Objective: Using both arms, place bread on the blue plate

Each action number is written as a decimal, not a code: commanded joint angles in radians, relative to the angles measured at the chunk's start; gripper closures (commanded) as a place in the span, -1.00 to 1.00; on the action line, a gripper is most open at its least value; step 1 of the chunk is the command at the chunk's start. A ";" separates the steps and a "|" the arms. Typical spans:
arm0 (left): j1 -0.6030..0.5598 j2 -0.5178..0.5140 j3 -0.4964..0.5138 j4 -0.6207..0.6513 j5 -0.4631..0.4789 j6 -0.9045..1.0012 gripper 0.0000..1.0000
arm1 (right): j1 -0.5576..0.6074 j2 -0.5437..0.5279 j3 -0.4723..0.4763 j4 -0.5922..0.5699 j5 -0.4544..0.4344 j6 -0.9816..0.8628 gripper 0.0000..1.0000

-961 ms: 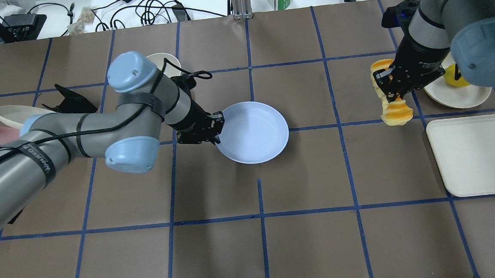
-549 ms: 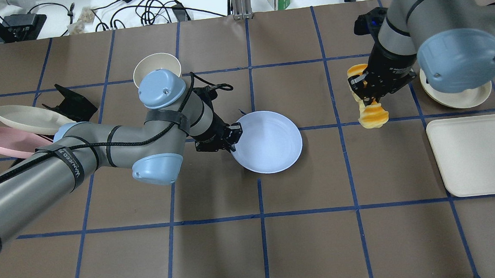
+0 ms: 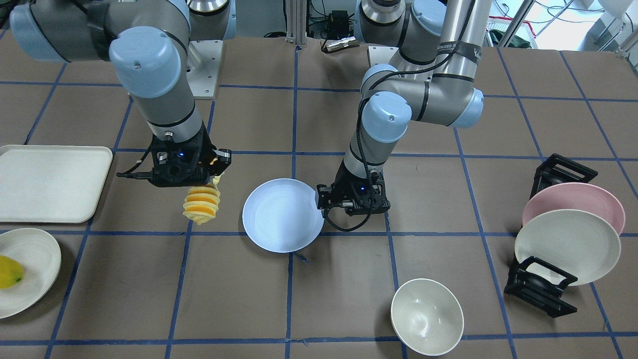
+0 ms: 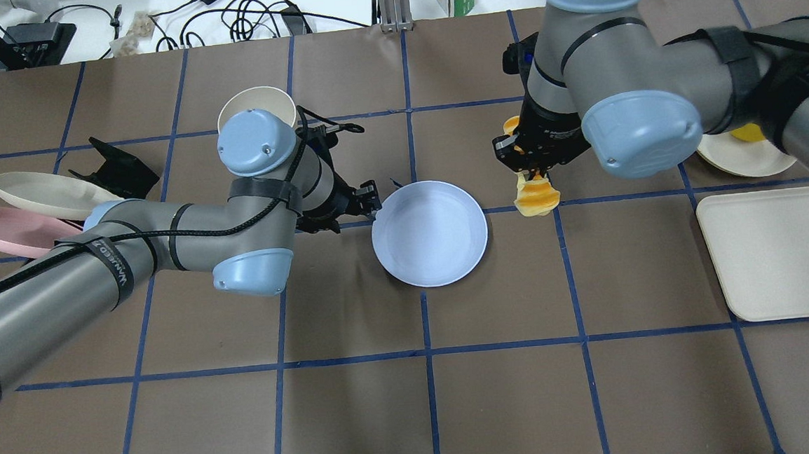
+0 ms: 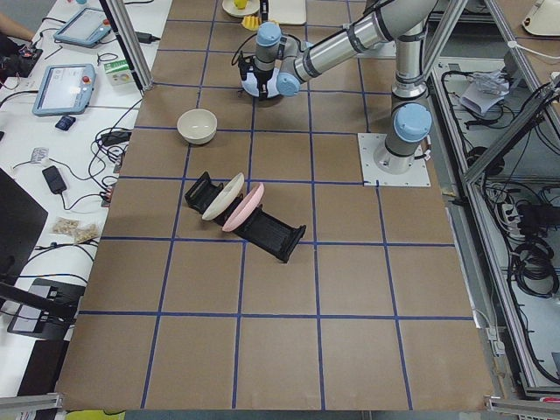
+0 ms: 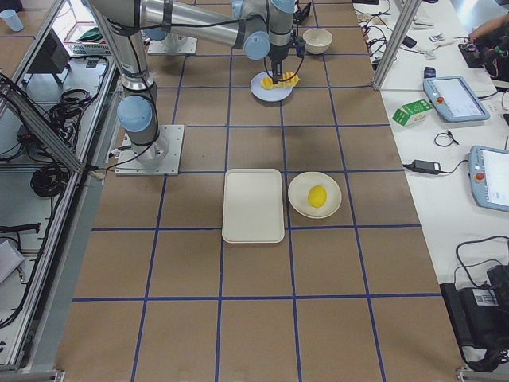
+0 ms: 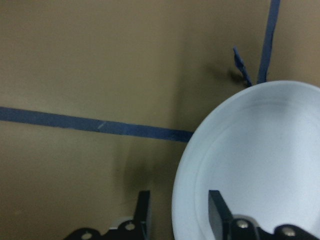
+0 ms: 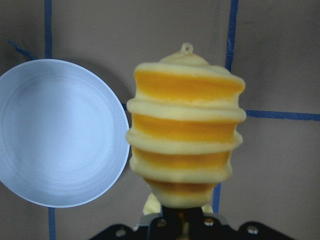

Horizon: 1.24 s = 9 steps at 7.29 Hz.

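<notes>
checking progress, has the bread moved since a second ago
Yes. In the overhead view the bread has shifted left, away from the cream tray, toward the blue plate.

A brown surface (image 5: 289, 350) crossed by blue tape lines is seen lengthwise. The left arm (image 5: 350, 39) is mounted by the robot-side edge and extended toward the far end, where its tool (image 5: 260, 89) is lowered. A cream bowl (image 5: 197, 125) is set near the opposite edge. Near the middle, a cream plate (image 5: 221, 198) and a pink plate (image 5: 243, 207) are held tilted in a black rack (image 5: 262, 229). A cream tray (image 5: 293, 10) is cut off at the far edge.
</notes>
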 commanded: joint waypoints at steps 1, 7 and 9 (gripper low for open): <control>0.106 0.074 0.013 -0.125 0.016 0.169 -1.00 | 0.084 0.067 -0.021 -0.050 0.001 0.137 1.00; 0.135 0.247 0.410 -0.865 0.177 0.282 -1.00 | 0.219 0.210 -0.005 -0.213 0.030 0.302 1.00; 0.112 0.263 0.445 -0.885 0.160 0.361 -1.00 | 0.248 0.247 -0.005 -0.216 0.032 0.303 1.00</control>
